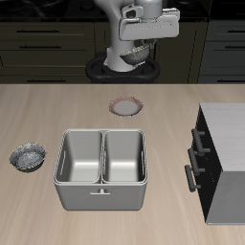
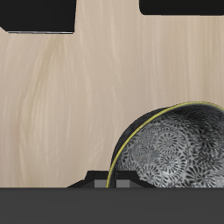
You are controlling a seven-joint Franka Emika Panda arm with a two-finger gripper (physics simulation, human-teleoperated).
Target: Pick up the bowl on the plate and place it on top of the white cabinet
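Observation:
The plate (image 1: 125, 106), with a reddish-brown rim and pale centre, lies bare on the table behind the steel basin. My gripper (image 1: 136, 59) hangs high above the table's back edge, behind the plate. In the wrist view the grey bowl (image 2: 179, 150), speckled and shiny inside, fills the space close to the camera, its rim running under the gripper body, so the gripper is shut on its rim. In the exterior view the bowl is hard to tell from the hand. The white cabinet (image 1: 226, 158) stands far off, near the table's front edge, with its pale top bare.
A steel two-compartment basin (image 1: 101, 167) stands in the middle near the front edge. A second grey bowl (image 1: 30, 156) lies beside it on the side away from the cabinet. The cabinet's bar handles (image 1: 194, 163) face the basin.

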